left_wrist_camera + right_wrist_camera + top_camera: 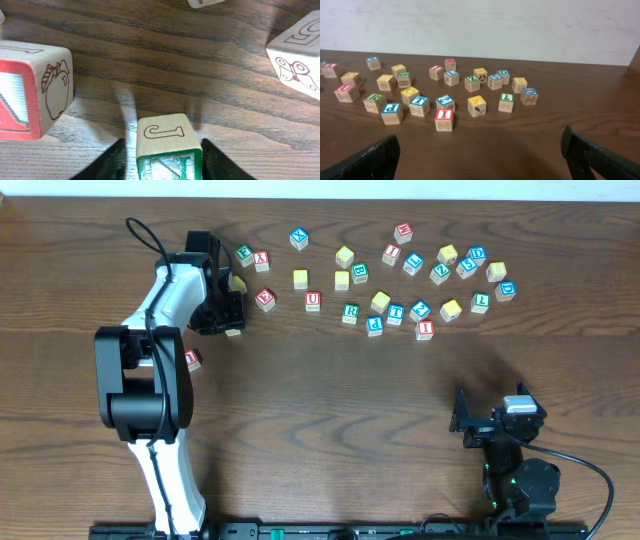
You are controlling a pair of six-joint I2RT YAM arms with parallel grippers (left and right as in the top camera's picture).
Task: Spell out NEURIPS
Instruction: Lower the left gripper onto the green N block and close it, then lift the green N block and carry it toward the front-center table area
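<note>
You look to be on the first letter. Your left end effector (225, 308) sits around the green N cube (169, 167) on the bench (330, 410), and I cannot tell if it grips. Next, squeeze and lift. Your right end effector (479, 142) has its fingers wide apart.

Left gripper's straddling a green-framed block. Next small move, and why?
Probably close the left gripper onto the green-framed cube. Its fingers flank the cube on both sides, roughly centred, with a thin gap showing on one side, so it does not look clamped. Lift only after that.
</note>
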